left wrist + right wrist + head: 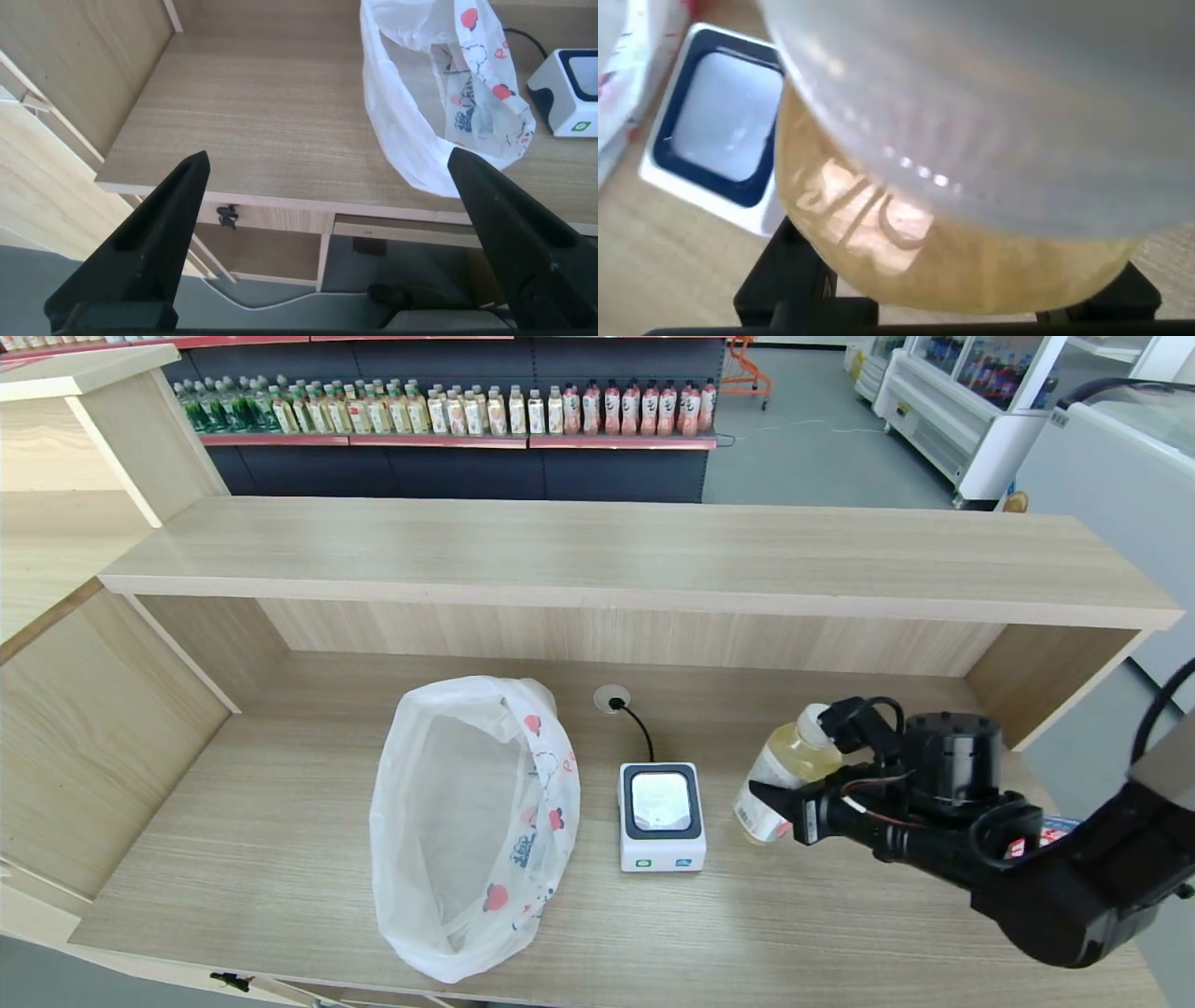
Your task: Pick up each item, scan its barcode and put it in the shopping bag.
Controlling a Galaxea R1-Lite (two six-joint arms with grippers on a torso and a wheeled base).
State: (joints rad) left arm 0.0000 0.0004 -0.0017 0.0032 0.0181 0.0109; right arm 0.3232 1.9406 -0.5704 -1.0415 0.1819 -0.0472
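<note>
While the right arm stretches in from the lower right of the head view, the right gripper (810,758) pinches a tilted bottle (782,767) just right of the scanner (661,814); the shopping bag (471,821) lies left of centre, and the left gripper (329,166) hangs spread wide

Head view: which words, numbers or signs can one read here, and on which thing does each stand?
No text can be read with certainty.
bottle: the label print is too blurred to read.
bag: dark print among red figures, too small to read.
scanner: a green mark and a blue mark at its near edge, too small to read.
shelf bottles: labels too small to read.
</note>
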